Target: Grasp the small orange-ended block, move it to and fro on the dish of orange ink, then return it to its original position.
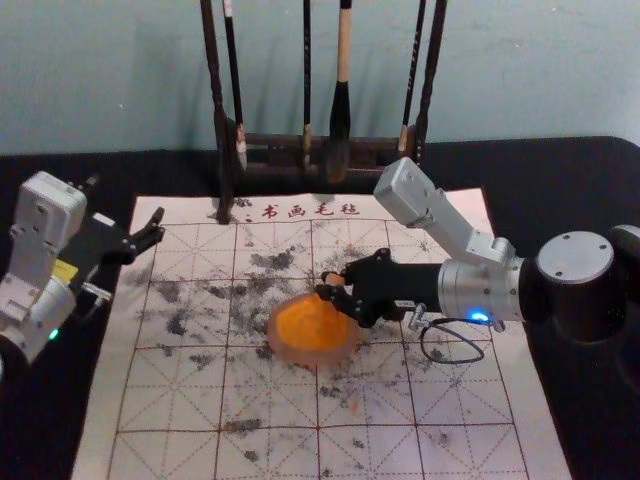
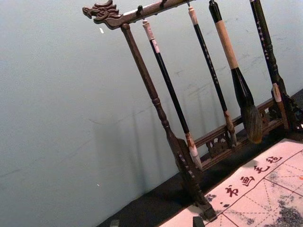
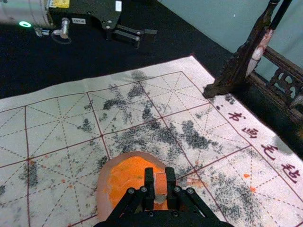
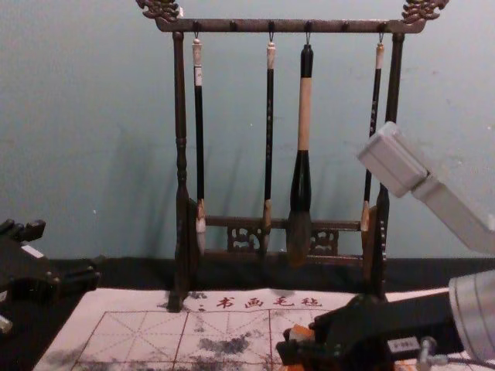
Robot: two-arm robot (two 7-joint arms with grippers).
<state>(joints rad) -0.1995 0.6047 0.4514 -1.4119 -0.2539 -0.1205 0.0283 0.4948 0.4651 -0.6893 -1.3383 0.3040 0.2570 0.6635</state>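
White mat, ruled with a grid and smudged dark, spreads over the black table. On it sits the dish of orange ink. Over the dish's far right part, the right gripper has its fingers clamped on the block, one on each side; whether the block touches the ink I cannot tell. Farther off, at the left, the left gripper hangs idle with fingers spread apart. Beyond stands the dark rack with its hanging brushes, before the blue-grey wall.
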